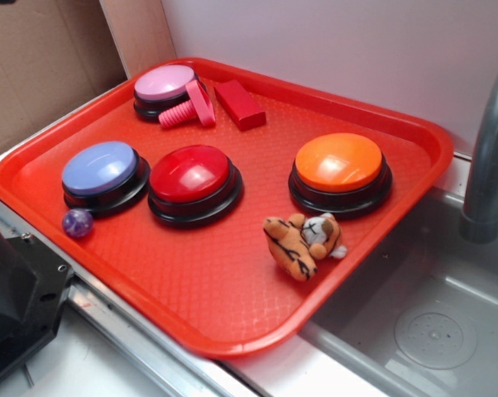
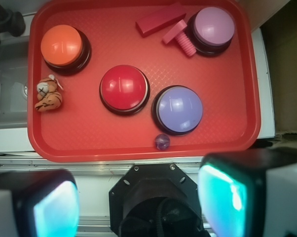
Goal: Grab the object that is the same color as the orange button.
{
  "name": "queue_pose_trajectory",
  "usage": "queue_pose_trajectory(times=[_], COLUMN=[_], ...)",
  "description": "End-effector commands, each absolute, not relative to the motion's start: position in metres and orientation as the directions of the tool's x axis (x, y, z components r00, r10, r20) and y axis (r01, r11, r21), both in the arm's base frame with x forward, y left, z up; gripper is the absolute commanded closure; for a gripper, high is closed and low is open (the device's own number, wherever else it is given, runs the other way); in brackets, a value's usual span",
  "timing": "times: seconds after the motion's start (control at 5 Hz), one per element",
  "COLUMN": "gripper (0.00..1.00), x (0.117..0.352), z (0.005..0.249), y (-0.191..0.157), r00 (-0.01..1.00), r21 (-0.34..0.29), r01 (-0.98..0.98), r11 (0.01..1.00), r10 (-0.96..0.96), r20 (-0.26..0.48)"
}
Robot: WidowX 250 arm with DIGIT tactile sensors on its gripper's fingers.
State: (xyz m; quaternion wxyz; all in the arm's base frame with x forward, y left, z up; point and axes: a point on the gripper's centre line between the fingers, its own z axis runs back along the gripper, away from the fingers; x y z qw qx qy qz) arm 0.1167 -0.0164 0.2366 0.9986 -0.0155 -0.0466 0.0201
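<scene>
Wrist view: the gripper (image 2: 133,195) is hanging high over the near edge of the red tray (image 2: 143,143), well apart from everything on it. Its two pads (image 2: 222,195) are showing wide apart at the bottom of the frame with nothing between them, so it is standing fully open and empty.

The plush tiger (image 2: 48,94) is lying on its side near the tray's 9 o'clock edge in the wrist view, just beside the orange button (image 2: 62,45), which is sitting at about 12 o'clock from it. In the exterior view the tiger (image 1: 303,242) is lying at roughly 7 o'clock from the orange button (image 1: 339,162), close to its black base; whether the two are touching I cannot tell. The sink (image 1: 423,322) is running alongside that edge of the tray.

Other items sitting on the tray: red button (image 2: 124,88), blue button (image 2: 178,108), pink button (image 2: 214,25), pink screw (image 2: 180,38), red block (image 2: 160,19), small purple ball (image 2: 162,142).

Handling judgement: the tiger is looking light, soft and compressible, not fragile, with fabric that should be offering good friction. Best hold is probably across the striped body at its middle, the jaws closing across the narrow width, avoiding the head and the thin limbs. Risk: being small and lying close to the button base and tray rim, it is leaving little room for one pad on those sides.
</scene>
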Motion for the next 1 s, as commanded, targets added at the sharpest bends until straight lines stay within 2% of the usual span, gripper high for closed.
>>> queue_pose_trajectory(times=[0.0, 0.2, 0.4, 0.6, 0.8], gripper=[0.0, 0.0, 0.0, 0.0, 0.0], x=[0.117, 0.133, 0.156, 0.18, 0.19], z=[0.237, 0.227, 0.214, 0.195, 0.168], y=[-0.016, -0.036, -0.058, -0.089, -0.115], r00=[0.995, 0.99, 0.98, 0.973, 0.968], r21=[-0.033, -0.112, -0.152, -0.201, -0.285], r01=[-0.039, -0.061, -0.13, -0.166, -0.167], r11=[0.999, 0.992, 0.98, 0.966, 0.944], r10=[0.042, 0.075, 0.151, 0.193, 0.212], r20=[0.092, 0.12, 0.13, 0.124, 0.135])
